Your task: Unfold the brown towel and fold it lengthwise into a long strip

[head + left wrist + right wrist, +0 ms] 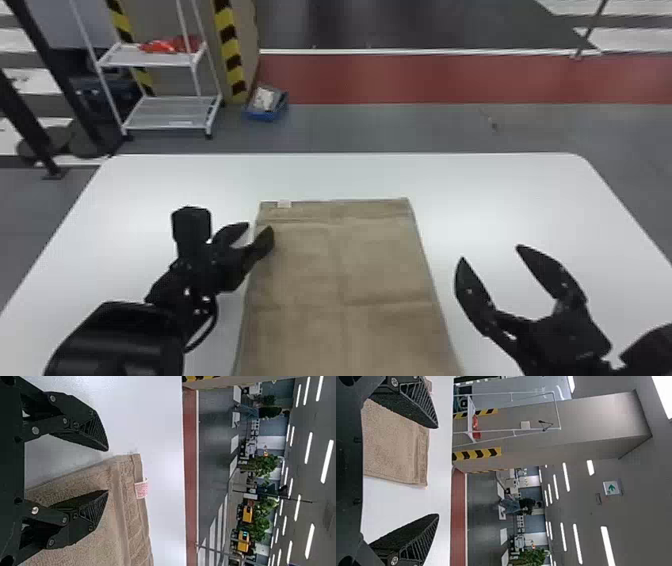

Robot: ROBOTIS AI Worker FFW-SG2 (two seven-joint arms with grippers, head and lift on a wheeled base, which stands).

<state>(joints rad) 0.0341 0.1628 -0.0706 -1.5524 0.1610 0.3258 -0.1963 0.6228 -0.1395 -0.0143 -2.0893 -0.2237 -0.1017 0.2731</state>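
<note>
Left pincer [259,230]: fingers apart at left edge of brown towel [375,260]. Right pincer [491,254]: apart too, off its right side. We see towel flat on tabletop [500,190], label [284,204] near far left corner.

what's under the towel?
The table shows beyond the far edge and both sides of the towel. What's directly beneath is covered; can't tell if anything's there.

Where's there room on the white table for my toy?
The table is bare beyond the towel's far edge, and on the towel's right, past the right gripper. It's crowded by the towel's left edge, where the left gripper is.
</note>
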